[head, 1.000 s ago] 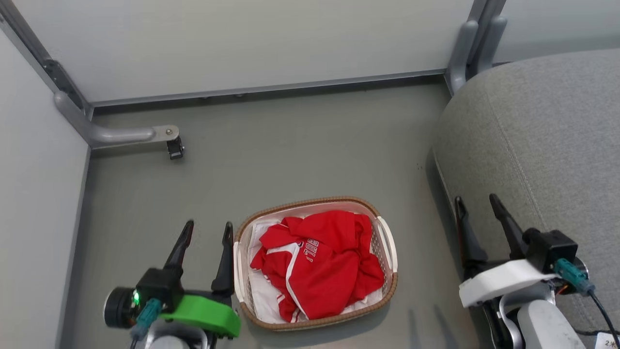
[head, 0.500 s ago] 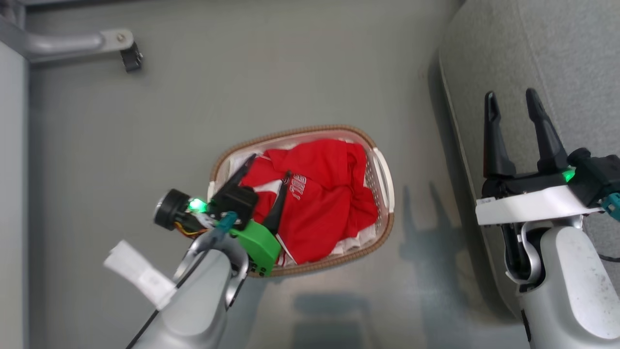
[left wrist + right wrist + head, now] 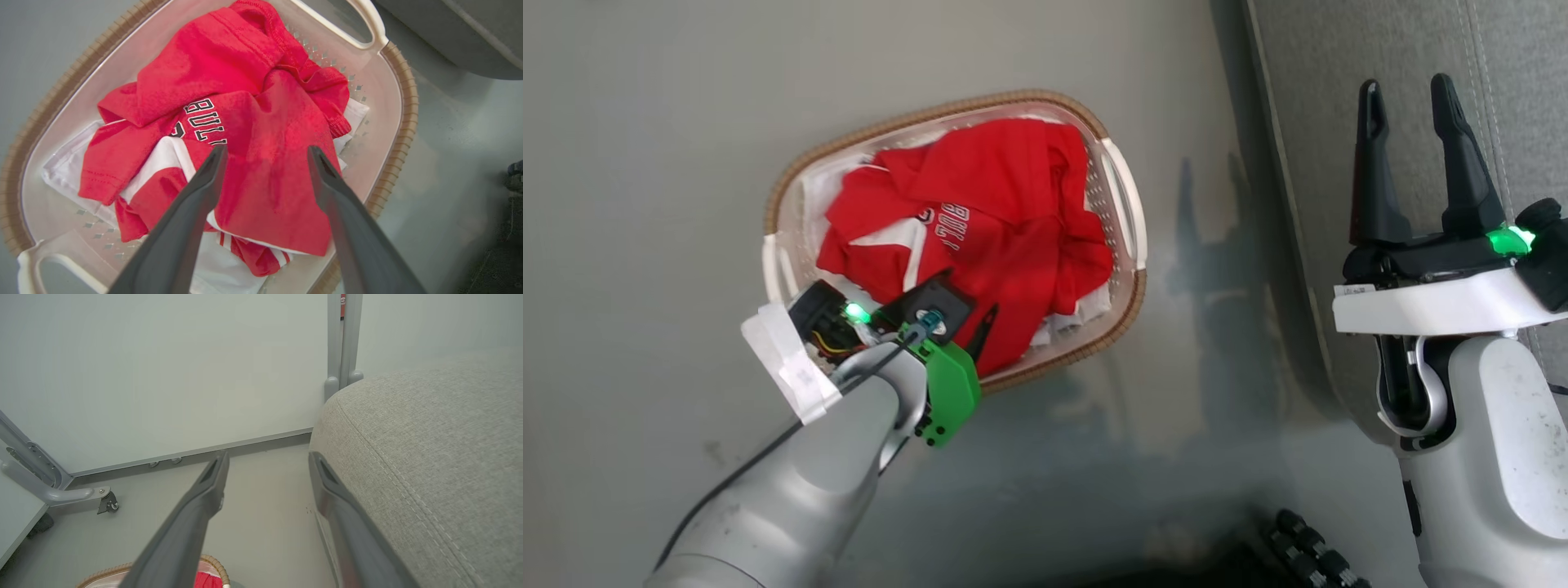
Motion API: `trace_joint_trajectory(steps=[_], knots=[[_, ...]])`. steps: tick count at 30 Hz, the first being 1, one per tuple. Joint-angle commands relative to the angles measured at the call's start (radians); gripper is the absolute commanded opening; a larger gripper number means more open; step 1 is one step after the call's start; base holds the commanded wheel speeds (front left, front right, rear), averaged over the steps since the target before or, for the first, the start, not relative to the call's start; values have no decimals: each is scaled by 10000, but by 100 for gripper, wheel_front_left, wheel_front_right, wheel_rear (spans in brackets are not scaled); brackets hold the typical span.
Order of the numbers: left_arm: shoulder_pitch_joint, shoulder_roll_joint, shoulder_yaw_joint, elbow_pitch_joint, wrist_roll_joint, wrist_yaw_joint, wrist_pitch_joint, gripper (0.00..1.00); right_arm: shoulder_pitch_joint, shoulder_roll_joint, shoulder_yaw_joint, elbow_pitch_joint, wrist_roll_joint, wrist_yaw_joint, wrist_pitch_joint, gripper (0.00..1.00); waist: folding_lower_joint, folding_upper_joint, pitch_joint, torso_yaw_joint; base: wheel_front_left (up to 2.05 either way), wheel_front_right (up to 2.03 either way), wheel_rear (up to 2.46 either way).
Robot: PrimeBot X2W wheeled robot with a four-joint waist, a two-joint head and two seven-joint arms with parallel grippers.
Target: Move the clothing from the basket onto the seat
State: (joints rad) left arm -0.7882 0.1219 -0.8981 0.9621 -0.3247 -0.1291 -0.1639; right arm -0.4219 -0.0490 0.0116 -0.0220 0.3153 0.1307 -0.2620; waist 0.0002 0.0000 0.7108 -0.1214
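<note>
Red soft fabric, crumpled, with white stripes and white lettering: this is the clothing (image 3: 261, 122), and it lies inside the basket (image 3: 410, 106), an oval of cream perforated plastic with a brown woven rim. Your left end effector (image 3: 266, 149) hangs over the basket, its two dark fingers spread wide above the clothing, holding nothing. Your right end effector (image 3: 1406, 83) is wide open and empty too, well apart from the basket, over the grey textured seat (image 3: 429, 437) with its stitched seam.
</note>
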Motion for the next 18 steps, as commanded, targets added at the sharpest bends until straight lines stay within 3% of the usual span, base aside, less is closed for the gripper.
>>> trace_joint_trajectory(steps=[1,12,13,14,16,18], knots=[[-345,196,-127,166,-196,-22,56,100,-199,-25,17,-89,101,1,-46,100,-2,0,1143,-943,0,0,0],[-1412,490,-380,1631,-722,28,-19,100,-631,-24,247,-467,345,1,-46,100,-2,0,2017,-1310,0,0,0],[-1455,431,-372,1753,-746,39,-47,74,-641,-25,261,-477,331,1,-46,100,-2,0,2041,-1305,0,0,0],[-1493,384,-370,1850,-747,38,-86,39,-643,-25,267,-487,316,1,-46,100,-2,0,2053,-1294,0,0,0],[-1583,300,-417,1980,-699,47,-264,0,-640,-25,252,-483,268,1,-46,100,-2,0,2051,-1230,0,0,0],[-1573,237,-485,2076,-651,40,-450,0,-644,-25,239,-439,208,1,-46,100,-2,0,1986,-1124,0,0,0]])
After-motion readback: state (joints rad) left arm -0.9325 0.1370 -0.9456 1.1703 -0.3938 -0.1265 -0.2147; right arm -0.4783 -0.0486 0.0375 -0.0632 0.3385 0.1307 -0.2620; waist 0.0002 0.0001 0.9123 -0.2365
